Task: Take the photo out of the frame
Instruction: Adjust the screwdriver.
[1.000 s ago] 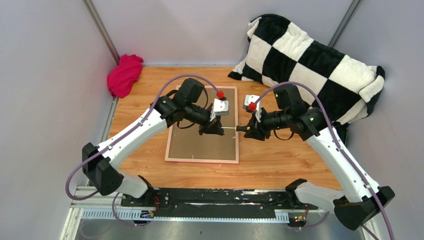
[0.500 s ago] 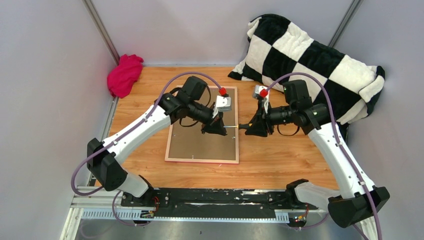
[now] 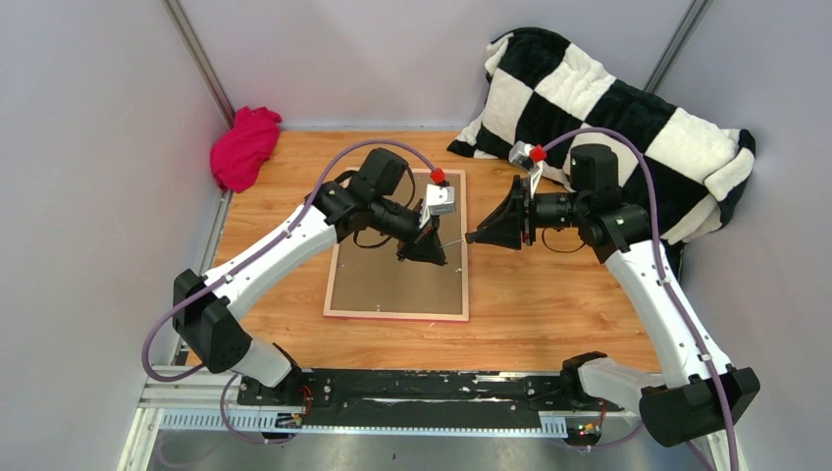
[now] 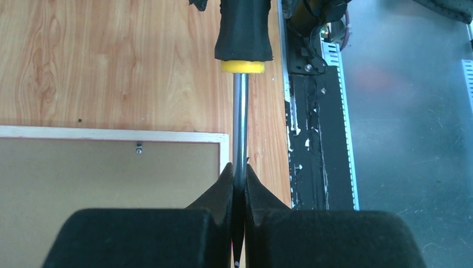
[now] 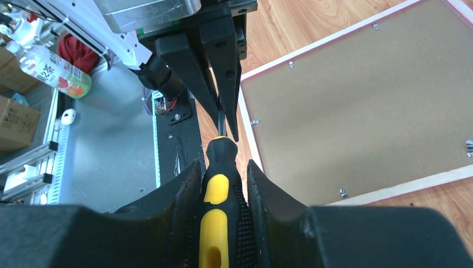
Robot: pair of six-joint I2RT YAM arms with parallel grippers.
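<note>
My right gripper (image 3: pixel 475 236) is clamped on the handle of the screwdriver (image 3: pixel 454 243) and my left gripper (image 3: pixel 435 257) pinches its shaft. The tool's axis runs crosswise over the right edge of the frame (image 3: pixel 392 285), which lies back-up on the table beneath. The left arm is nearer. The photo isn't visible.
</note>
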